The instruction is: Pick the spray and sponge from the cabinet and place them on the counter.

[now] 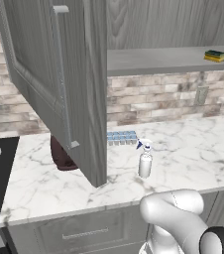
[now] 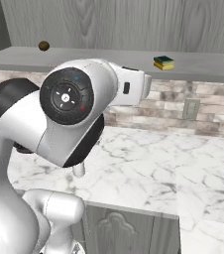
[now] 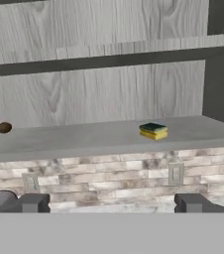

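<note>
Grey wood-grain cabinet (image 1: 54,74) stands open; on its lower shelf (image 3: 84,139) I see the sponge (image 3: 153,131) lying flat, green side up, long axis along the shelf, above and well beyond my claw (image 3: 111,203), which is spread wide and empty. Spray (image 1: 144,159) stands upright on the desk (image 1: 193,154), nozzle leftward.

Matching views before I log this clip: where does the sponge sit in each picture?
Left base view: sponge at the far right of the cabinet shelf, upper right corner.
Right base view: sponge on the shelf, right of centre, near the top.
Hand view: sponge on the shelf, right of centre, mid-height.
Shared landmark: the wall outlet in the brick below the shelf, near the sponge.
</note>
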Motion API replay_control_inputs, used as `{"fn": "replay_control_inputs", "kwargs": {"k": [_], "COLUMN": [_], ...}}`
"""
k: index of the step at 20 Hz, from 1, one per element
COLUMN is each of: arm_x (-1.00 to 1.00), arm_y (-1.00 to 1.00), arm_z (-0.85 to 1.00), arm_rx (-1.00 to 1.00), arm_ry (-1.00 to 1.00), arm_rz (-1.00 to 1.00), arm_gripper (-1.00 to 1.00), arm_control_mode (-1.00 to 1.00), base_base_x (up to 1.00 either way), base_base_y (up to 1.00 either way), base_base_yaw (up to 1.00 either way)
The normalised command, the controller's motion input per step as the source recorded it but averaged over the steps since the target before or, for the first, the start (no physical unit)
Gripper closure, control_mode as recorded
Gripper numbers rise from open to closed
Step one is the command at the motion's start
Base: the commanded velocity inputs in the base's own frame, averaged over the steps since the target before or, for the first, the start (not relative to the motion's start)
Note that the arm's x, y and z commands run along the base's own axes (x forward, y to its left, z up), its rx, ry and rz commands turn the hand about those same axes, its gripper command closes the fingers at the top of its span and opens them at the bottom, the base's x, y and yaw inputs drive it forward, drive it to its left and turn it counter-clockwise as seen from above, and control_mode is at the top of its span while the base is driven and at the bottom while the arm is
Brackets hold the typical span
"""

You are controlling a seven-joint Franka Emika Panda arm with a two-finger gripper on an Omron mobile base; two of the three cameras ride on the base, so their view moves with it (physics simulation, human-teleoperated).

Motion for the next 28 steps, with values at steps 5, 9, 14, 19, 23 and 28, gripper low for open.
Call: {"fn": "replay_control_inputs", "kwargs": {"k": [5,9,14,19,23,28], "arm_x": [0.29,0.29,0.18,0.09,0.21,0.24], "arm_y": [0.0,0.05,0.02,0.0,0.0,0.0], "arm_z": [0.06,0.0,0.01,0.0,-0.02,0.0], "arm_rx": [0.0,0.0,0.0,0.0,0.0,0.0], "arm_ry": [0.15,0.09,0.01,0.0,0.01,0.04], "arm_rz": [-0.05,0.0,0.0,0.0,0.0,0.0], "arm_gripper": [-1.0,-1.0,-1.0,-1.0,-1.0,-1.0], "arm_control_mode": [-1.0,-1.0,-1.0,-1.0,-1.0,-1.0], "base_base_x": [0.0,0.0,0.0,0.0,0.0,0.0], "base_base_y": [0.0,0.0,0.0,0.0,0.0,0.0], "base_base_yaw": [0.0,0.0,0.0,0.0,0.0,0.0]}}
